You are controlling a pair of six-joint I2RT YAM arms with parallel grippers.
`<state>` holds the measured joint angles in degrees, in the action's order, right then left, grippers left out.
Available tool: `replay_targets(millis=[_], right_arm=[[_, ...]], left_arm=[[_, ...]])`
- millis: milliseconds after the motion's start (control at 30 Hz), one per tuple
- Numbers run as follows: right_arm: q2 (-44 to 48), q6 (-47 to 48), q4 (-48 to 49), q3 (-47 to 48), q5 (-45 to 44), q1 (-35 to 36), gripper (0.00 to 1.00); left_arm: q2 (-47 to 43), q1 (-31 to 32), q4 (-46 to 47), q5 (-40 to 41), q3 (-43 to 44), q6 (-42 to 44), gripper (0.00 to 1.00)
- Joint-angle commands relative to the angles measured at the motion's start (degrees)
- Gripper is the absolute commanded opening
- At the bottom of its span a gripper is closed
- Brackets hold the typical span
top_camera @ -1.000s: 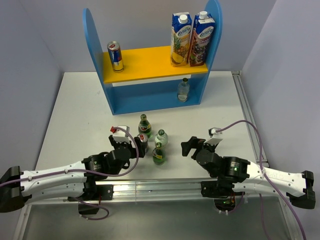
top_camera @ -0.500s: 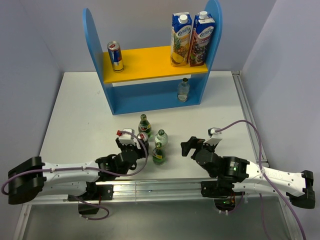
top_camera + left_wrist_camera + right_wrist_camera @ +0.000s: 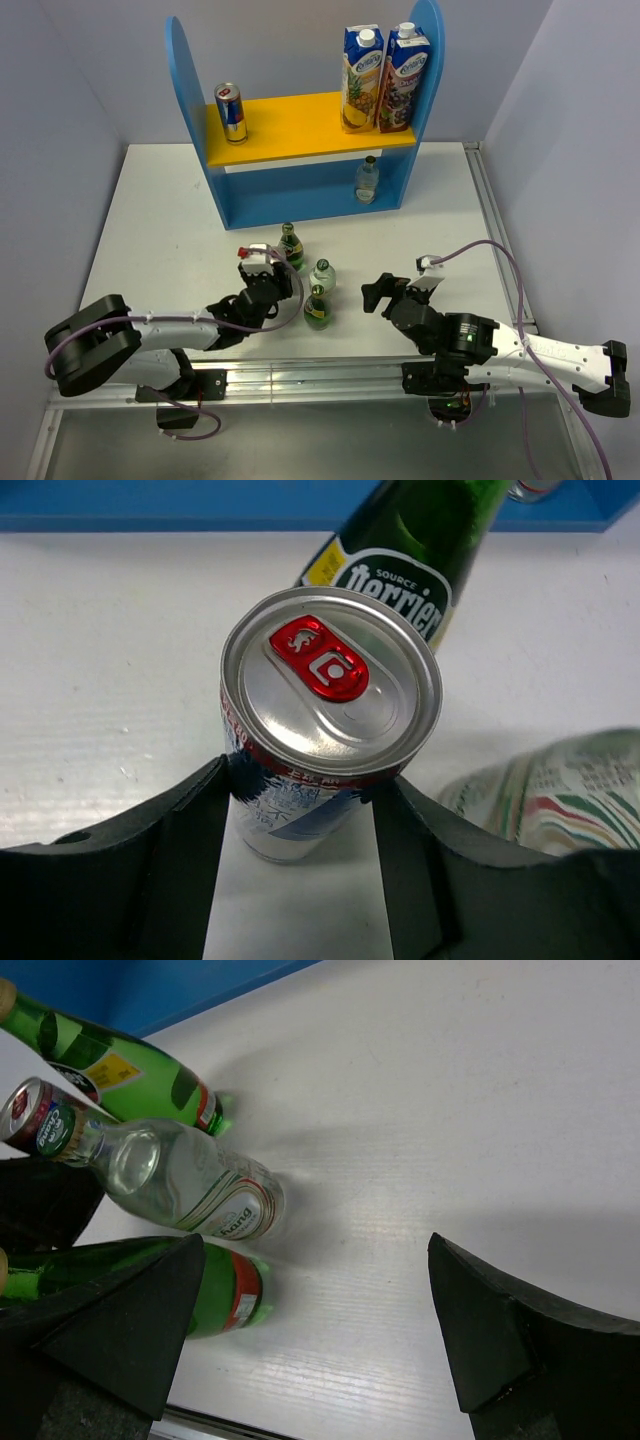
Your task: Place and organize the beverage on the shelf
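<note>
My left gripper (image 3: pixel 300 785) is shut on a blue-and-silver can (image 3: pixel 330 695) that stands upright on the table, with a black finger pressed against each side. In the top view the left gripper (image 3: pixel 272 274) covers that can. Beside it stand a dark green bottle (image 3: pixel 290 247), a clear bottle (image 3: pixel 322 275) and a second green bottle (image 3: pixel 318 308). The blue shelf (image 3: pixel 300 205) holds another can (image 3: pixel 231 112) on its yellow board and a clear bottle (image 3: pixel 367 180) on the lower level. My right gripper (image 3: pixel 395 290) is open, right of the bottles and holding nothing.
Two juice cartons (image 3: pixel 382 78) stand at the right end of the yellow board. The right wrist view shows the clear bottle (image 3: pixel 190 1185) and the near green bottle (image 3: pixel 225 1295) just left of its open fingers (image 3: pixel 490 1330). A metal rail (image 3: pixel 300 372) runs along the near table edge.
My left gripper has moved forward around the can on the table and closed on it. The right arm has stayed still.
</note>
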<state>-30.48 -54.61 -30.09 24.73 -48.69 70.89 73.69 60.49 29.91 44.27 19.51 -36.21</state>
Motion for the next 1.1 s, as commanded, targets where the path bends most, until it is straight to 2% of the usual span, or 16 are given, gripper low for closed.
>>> replay_targets(millis=[0, 67, 167, 200, 300, 533, 733, 867, 1067], right_arm=[[0.3, -0.8, 1.3, -0.2, -2.7, 0.4, 0.99], [0.4, -0.9, 1.4, -0.5, -2.7, 0.4, 0.99], [0.9, -0.9, 1.7, -0.8, -2.9, 0.4, 0.99], [1.0, -0.9, 1.6, -0.8, -2.8, 0.5, 0.99], [1.2, -0.7, 1.8, -0.8, -2.6, 0.5, 0.99], [1.1, -0.7, 1.9, -0.8, -2.6, 0.5, 0.99], [1.7, -0.6, 2.0, -0.9, -2.9, 0.5, 0.99], [1.8, -0.4, 2.0, -1.0, -2.8, 0.5, 0.99], [2.1, -0.3, 2.1, -1.0, -2.8, 0.5, 0.99]], left_arm=[[1.9, -4.1, 6.4, -3.1, 1.4, 4.6, 0.31], [3.1, -5.0, 7.1, -3.7, 2.4, 6.0, 0.26], [4.5, -6.0, 6.7, -4.1, 4.0, 6.9, 0.04], [4.8, -6.1, 6.3, -4.1, 4.3, 7.0, 0.0], [3.3, -6.0, 3.0, -4.1, 5.3, 6.2, 0.0], [-14.5, -4.8, -13.2, -0.9, 7.2, 4.3, 0.0], [-24.0, -4.7, -25.1, 0.9, 13.4, 6.1, 0.0], [-23.3, -4.8, -28.4, 2.0, 22.4, 10.1, 0.0], [-14.6, -7.9, -31.8, -1.6, 40.0, 17.1, 0.0]])
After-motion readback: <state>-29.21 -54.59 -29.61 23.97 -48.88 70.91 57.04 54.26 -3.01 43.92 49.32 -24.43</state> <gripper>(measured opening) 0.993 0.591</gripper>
